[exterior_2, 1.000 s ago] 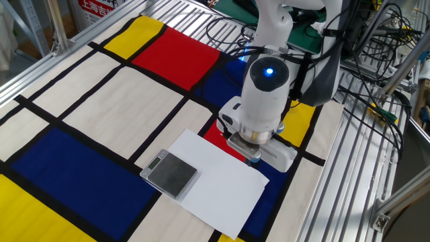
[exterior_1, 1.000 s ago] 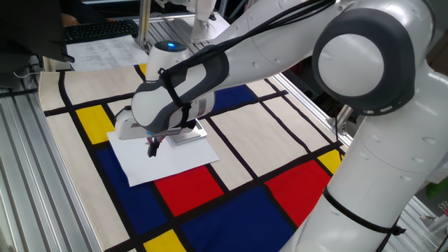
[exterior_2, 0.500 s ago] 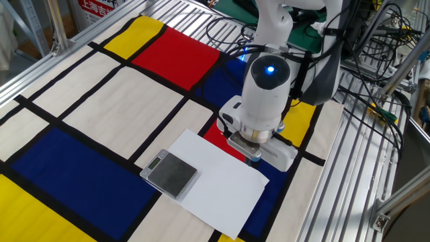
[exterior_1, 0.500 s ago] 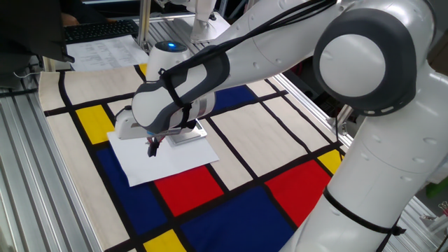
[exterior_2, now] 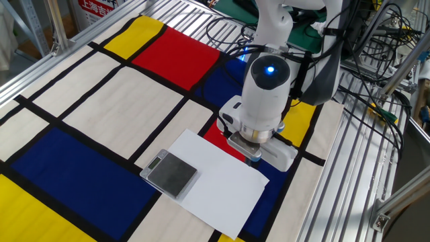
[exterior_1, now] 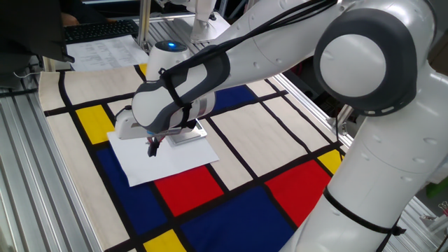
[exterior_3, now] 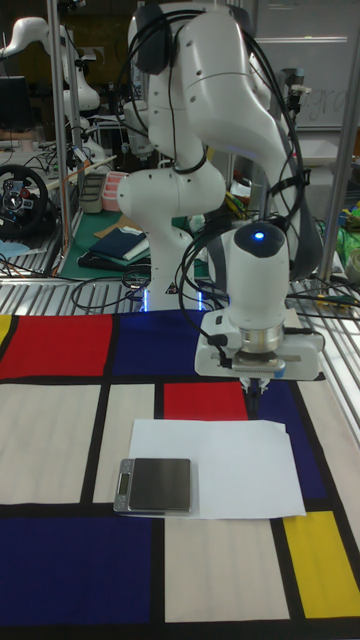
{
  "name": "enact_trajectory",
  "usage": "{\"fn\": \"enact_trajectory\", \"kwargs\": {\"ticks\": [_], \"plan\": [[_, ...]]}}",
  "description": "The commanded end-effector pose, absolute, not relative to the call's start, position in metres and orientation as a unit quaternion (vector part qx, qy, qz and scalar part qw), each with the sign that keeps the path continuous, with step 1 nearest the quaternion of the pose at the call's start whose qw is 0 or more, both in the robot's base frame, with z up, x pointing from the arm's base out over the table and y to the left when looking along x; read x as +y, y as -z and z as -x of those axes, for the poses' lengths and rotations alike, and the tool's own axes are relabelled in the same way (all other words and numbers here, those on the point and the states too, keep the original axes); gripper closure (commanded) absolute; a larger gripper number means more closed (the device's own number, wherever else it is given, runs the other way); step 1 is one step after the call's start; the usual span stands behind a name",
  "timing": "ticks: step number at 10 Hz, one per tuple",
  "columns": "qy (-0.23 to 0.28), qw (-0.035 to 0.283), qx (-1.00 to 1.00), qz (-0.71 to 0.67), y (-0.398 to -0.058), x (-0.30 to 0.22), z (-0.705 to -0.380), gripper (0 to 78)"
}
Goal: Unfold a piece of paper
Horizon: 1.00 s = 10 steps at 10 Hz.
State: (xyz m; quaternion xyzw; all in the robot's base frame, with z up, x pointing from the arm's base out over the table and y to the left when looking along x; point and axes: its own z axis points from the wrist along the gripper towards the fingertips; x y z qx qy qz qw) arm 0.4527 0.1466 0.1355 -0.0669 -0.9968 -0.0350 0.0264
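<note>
Nothing has moved since the earlier frames: arm, sheet and scale all sit as they did. The plain white rectangular piece of paper (exterior_2: 218,180) lies flat on the colour-blocked cloth (exterior_2: 87,101) of red, blue, yellow and cream panels with black lines. A small grey digital scale (exterior_2: 169,173) rests on one edge of the sheet. The white two-finger gripper (exterior_2: 253,157) points straight down at the opposite edge, fingertips close together above the paper, not pinching it. No containers are visible on the cloth.
</note>
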Motion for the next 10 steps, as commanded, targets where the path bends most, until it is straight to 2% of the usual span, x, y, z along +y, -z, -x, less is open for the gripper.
{"fn": "enact_trajectory", "kwargs": {"ticks": [1,10], "plan": [[0.016,0.022,-0.999,0.027,-0.14,0.1462,-0.4574,76.4],[0.016,0.01,-1.0,0.01,-0.1345,0.1459,-0.465,76.4]]}}
